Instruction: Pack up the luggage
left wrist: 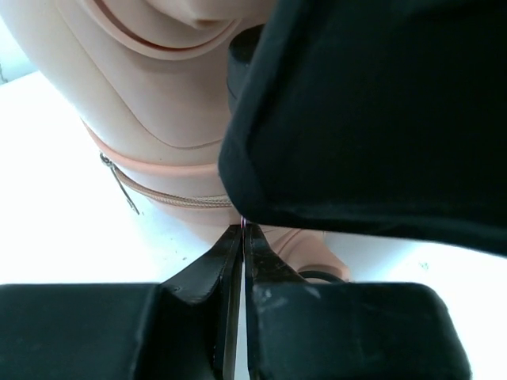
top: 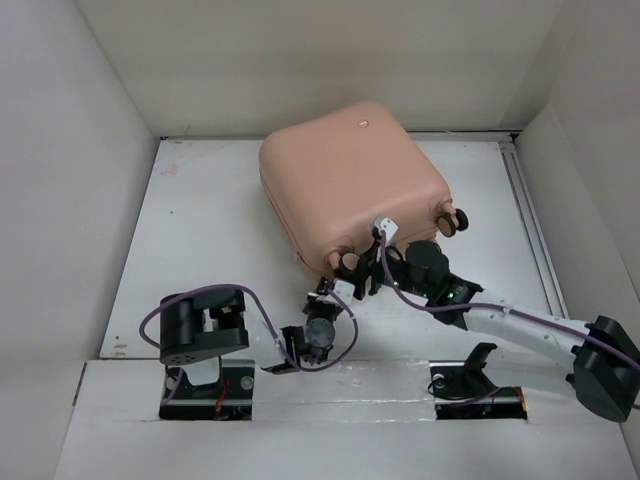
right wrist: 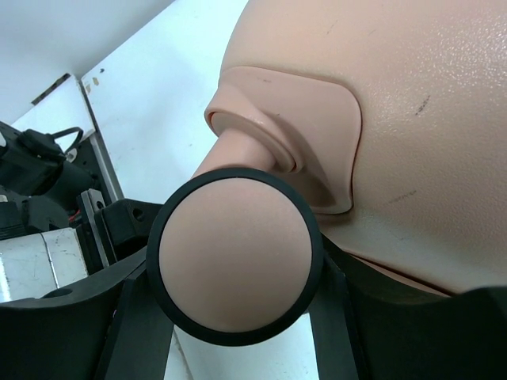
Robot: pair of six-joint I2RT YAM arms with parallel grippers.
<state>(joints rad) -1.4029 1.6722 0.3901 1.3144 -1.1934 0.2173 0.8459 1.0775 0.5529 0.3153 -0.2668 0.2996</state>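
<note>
Luggage [top: 350, 180] lies closed and flat on the white table [top: 200, 220], its peach shell facing up and its caster wheels along the edge nearest the arms. Both grippers crowd the near corner of the luggage.

The left gripper [top: 325, 297] sits just off that corner, on the side toward the arm bases. In the left wrist view its fingers [left wrist: 214, 269] are pressed together, tip against tip, with only a hairline seam between them. Whether anything thin is pinched there cannot be told. The left gripper [left wrist: 242, 231] points at the zipper band [left wrist: 174, 198] running around the luggage [left wrist: 158, 103]. A small metal zipper pull [left wrist: 119, 184] hangs from that band, apart from the fingertips. A large black part of the other arm covers the right of that view.

The right gripper [top: 357, 265] reaches the same corner from the wheel side. In the right wrist view a wheel [right wrist: 235, 253] with a black rim stands on its short stem below the shell of the luggage [right wrist: 412, 119]. The right gripper [right wrist: 238, 285] straddles it, one black finger [right wrist: 139, 317] against each side of the rim, clamped on the wheel. Two more wheels [top: 455, 222] show farther along that edge.
</note>
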